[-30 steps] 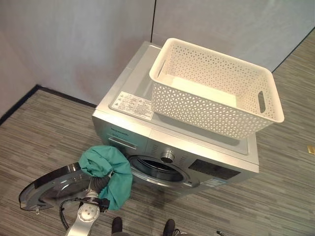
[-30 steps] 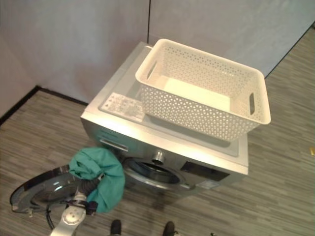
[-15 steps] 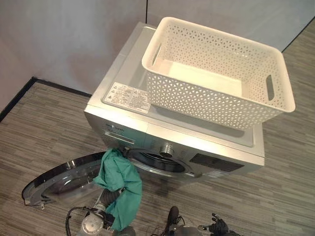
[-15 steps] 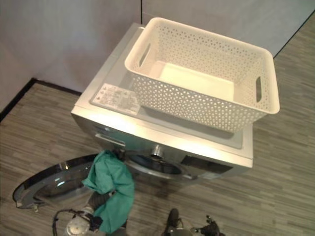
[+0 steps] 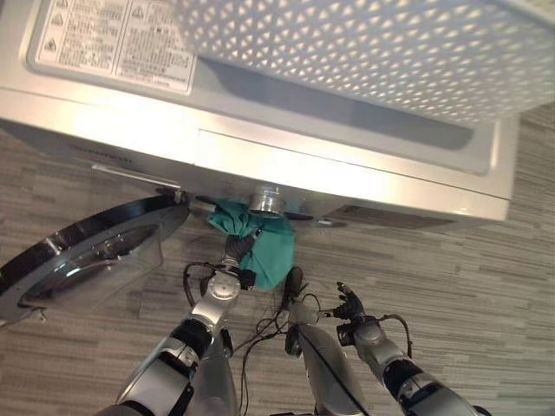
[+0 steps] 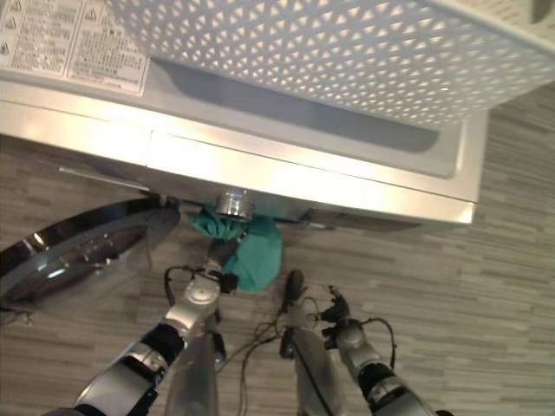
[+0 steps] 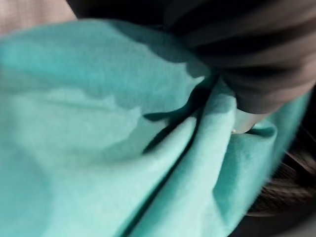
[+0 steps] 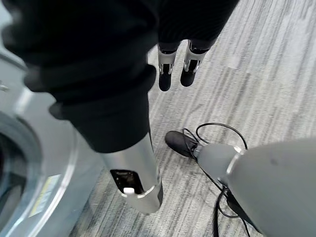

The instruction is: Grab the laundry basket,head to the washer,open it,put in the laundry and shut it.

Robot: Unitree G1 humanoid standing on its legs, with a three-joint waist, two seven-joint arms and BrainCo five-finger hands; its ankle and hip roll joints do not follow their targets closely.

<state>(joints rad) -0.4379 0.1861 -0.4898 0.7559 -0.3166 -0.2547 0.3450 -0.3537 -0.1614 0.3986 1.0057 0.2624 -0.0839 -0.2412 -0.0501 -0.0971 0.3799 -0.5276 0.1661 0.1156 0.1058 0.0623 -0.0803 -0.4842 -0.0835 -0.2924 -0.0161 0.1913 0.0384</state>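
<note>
The left hand [image 5: 236,250], its fingers buried in the green laundry [image 5: 264,247] so their state is unclear, pushes it into the washer [image 5: 347,178] just ahead, while the right hand [image 5: 349,305] idles, fingers relaxed.

Floor [image 5: 486,260]: grey-brown planks with fine streaked grain, boards running left to right, pale seams between them, matte with little glare. It shows along the near half of both eye views and at the far right edge [image 6: 520,130]. In the right wrist view the same planks [image 8: 276,64] run in straight parallel lines, lit evenly, slightly brighter toward one side. Light is soft and diffuse, coming from above; shadows on the floor are faint with blurred edges. A darker shaded band of floor [image 5: 390,227] lies along the middle of the scene.
</note>
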